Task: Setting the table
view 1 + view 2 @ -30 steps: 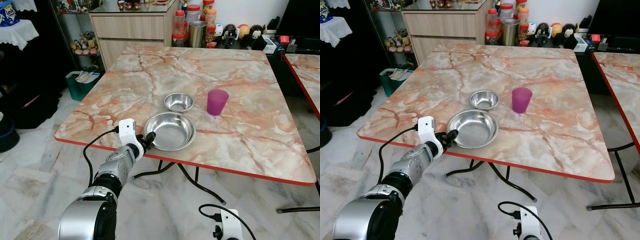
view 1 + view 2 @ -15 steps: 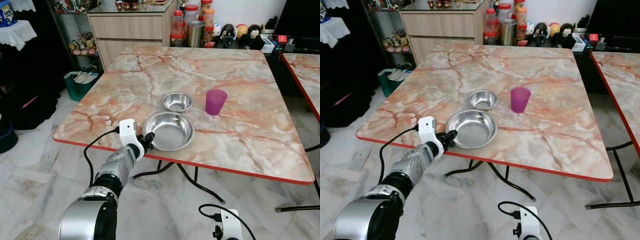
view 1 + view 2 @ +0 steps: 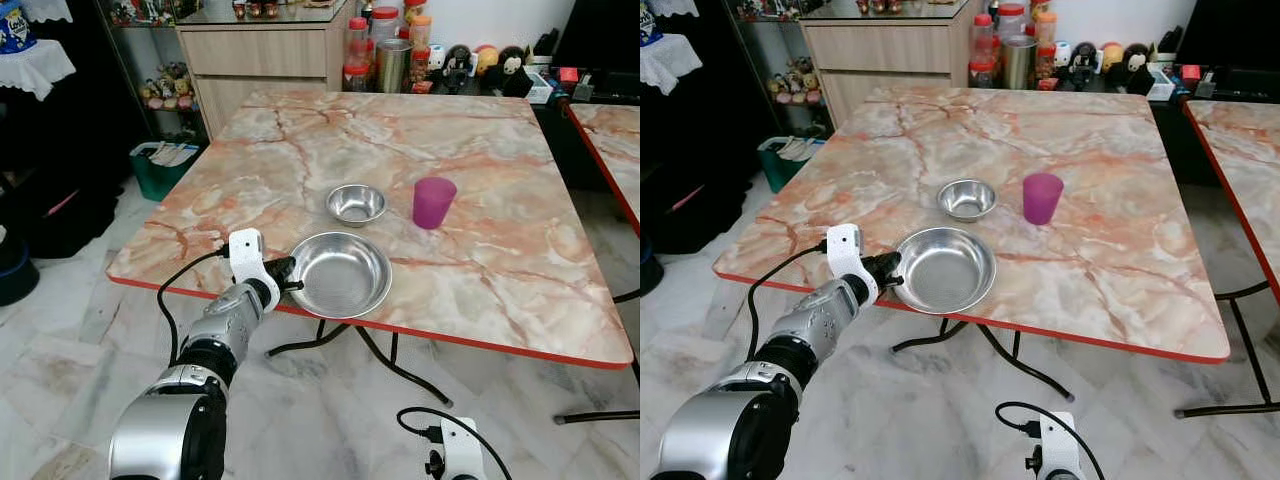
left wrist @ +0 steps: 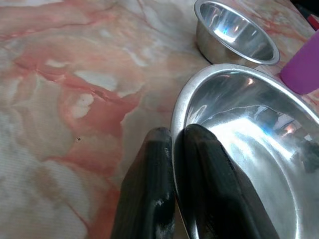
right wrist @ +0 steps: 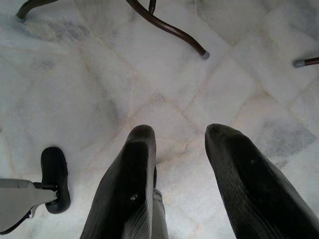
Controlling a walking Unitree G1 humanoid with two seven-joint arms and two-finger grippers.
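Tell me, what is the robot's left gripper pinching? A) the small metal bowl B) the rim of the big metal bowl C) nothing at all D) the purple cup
B: the left gripper has its two black fingers closed on the near rim of the big bowl, one finger inside and one outside, while the small bowl and the cup stand apart, farther back on the table.
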